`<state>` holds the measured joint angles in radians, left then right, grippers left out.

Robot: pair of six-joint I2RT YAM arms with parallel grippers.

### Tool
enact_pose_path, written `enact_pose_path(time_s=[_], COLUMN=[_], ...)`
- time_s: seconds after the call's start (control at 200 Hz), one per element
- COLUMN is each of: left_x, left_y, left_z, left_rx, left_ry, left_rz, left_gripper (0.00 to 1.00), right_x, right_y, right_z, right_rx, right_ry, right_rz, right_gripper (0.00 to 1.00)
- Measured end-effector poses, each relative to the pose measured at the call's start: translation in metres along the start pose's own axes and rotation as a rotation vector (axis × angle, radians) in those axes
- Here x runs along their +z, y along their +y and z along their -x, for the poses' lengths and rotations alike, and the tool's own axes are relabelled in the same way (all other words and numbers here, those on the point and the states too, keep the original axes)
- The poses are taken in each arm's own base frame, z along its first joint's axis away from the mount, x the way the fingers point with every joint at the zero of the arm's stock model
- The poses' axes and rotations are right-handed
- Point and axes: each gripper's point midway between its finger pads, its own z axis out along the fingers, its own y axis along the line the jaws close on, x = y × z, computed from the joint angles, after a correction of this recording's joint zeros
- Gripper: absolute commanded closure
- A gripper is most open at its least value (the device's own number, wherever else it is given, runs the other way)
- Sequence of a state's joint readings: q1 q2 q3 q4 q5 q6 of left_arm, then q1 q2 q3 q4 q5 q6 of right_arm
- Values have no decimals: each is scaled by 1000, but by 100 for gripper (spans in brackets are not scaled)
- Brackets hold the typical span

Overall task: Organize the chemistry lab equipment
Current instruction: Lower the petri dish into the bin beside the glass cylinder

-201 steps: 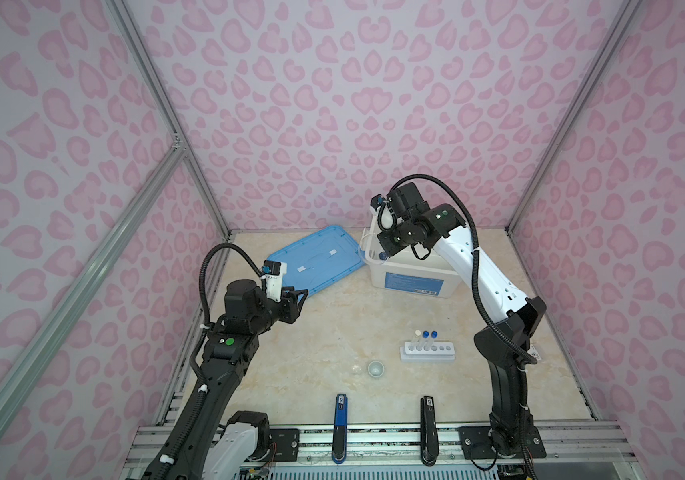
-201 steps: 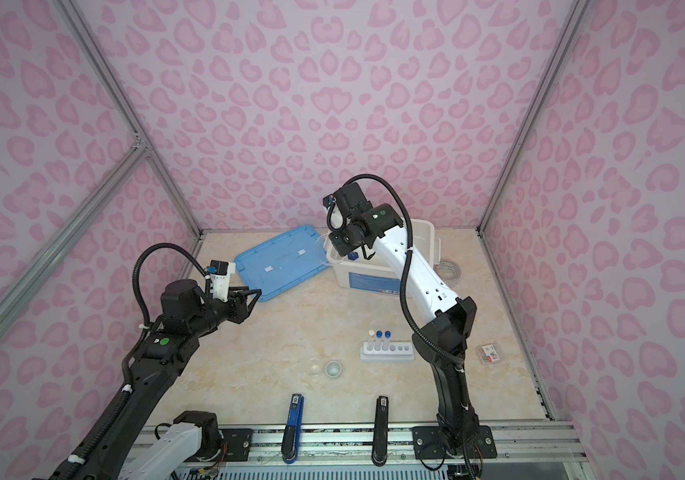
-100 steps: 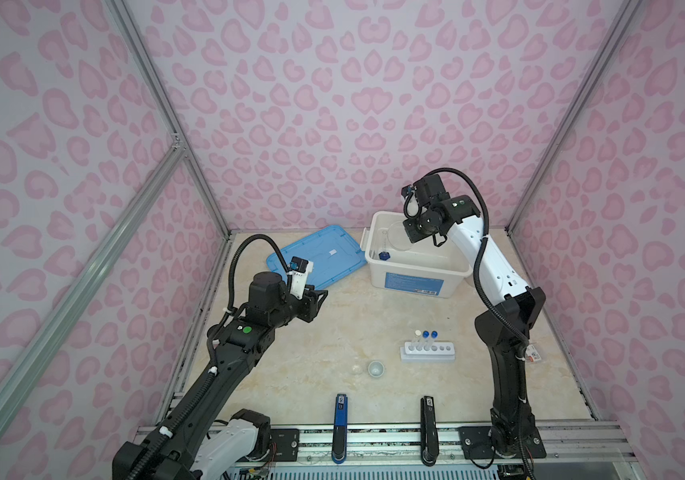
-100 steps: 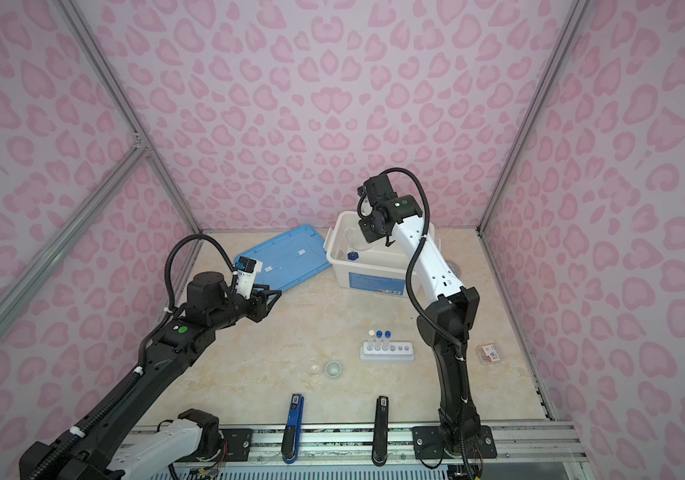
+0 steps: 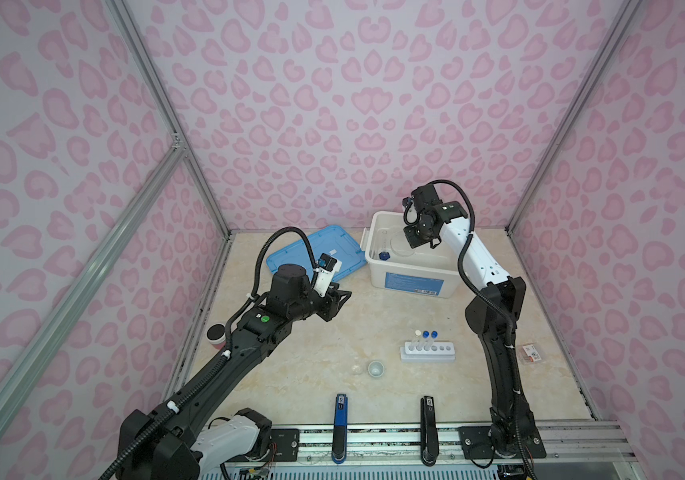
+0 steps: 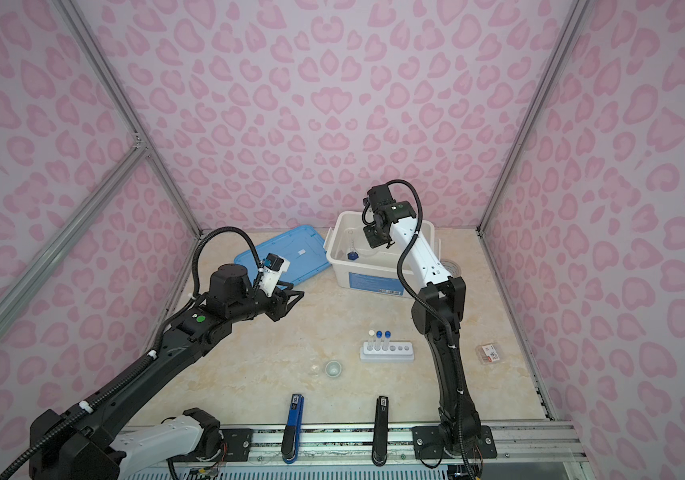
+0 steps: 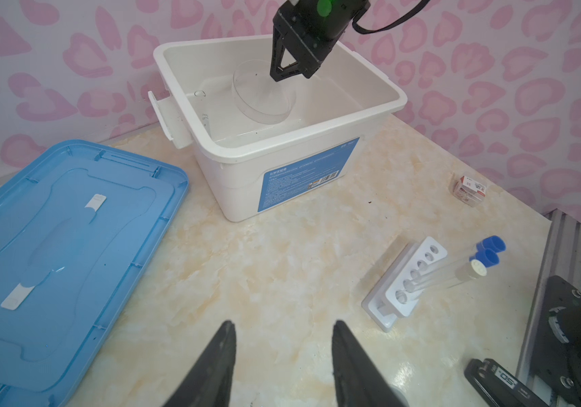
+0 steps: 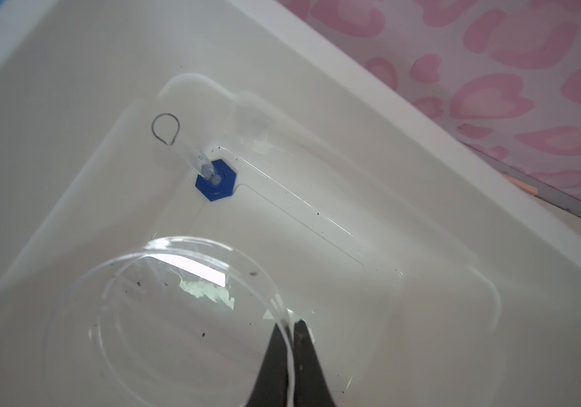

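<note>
White bin (image 7: 239, 186) open at back of table (image 5: 332, 332); blue lid (image 7: 70, 229) flat beside it on L. L gripper (image 7: 283, 324) hangs over bare table in front of lid, jaws apart, nothing betw. them. R gripper (image 8: 290, 334) down inside bin, jaws pinched on rim of clear dish (image 8: 162, 317); dish tilted, within bin walls, can't tell if it touches bottom. White rack (image 5: 428, 353) on table nr R arm base, well apart from bin; 3 tubes (image 5: 426, 338) upright at one end (2 blue caps, 1 white). Small white cup (image 5: 375, 368) near rack, to its L. Blue-based cylinder (image 8: 215, 179) upright in bin corner.
</note>
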<state>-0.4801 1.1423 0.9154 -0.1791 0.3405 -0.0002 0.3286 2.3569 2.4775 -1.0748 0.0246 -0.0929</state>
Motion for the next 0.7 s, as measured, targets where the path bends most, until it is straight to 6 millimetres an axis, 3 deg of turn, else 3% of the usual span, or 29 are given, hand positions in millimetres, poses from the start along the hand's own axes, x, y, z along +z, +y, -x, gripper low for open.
enact_pose_path(time_s=[0.7], left_x=[18], left_y=[-8], left_z=[20], left_rx=[42], left_ry=[-49], left_rz=[-25], left_gripper=[54], right_x=[62], right_y=[13], right_z=[-14], right_rx=[16], right_ry=[62], right_rz=[33], right_gripper=[93])
